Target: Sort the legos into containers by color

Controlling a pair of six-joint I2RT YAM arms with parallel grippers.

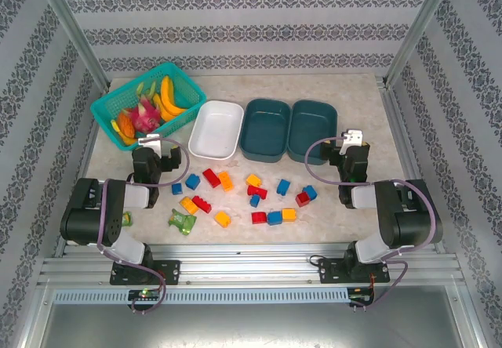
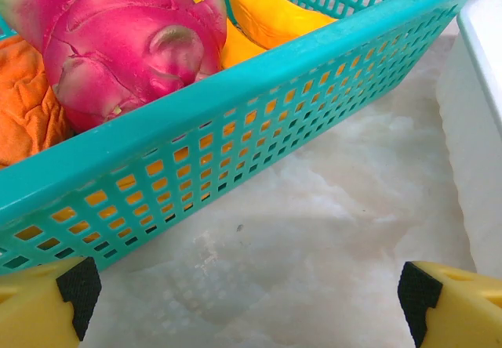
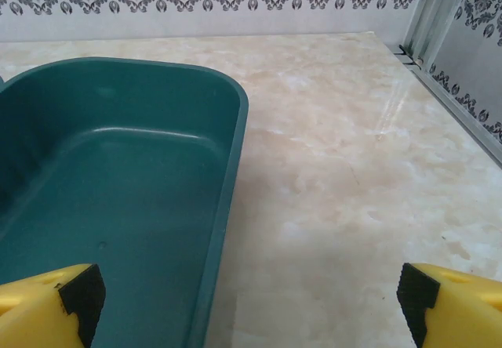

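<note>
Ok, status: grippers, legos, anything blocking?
Both open, empty: left gripper facing the lattice basket, right gripper at the right teal tub. All legos loose on the table; white tub, left teal tub, right one empty. One green packet lies among left-side legos.

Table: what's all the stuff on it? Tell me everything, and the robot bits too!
legos: about sixteen; red, blue, orange-yellow; scattered mid-table, in front of the tubs
white tub: one; white; far middle, empty
teal tubs: two; dark teal; right of the white tub, empty
basket: one; bright teal lattice; far left
toy fruit: several; pink, orange, yellow; in the basket
packets: two; shiny green; near left
table: one; pale marbled
left gripper: one; yellow-tipped; open, by the basket
right gripper: one; yellow-tipped; open, by the right teal tub
</note>
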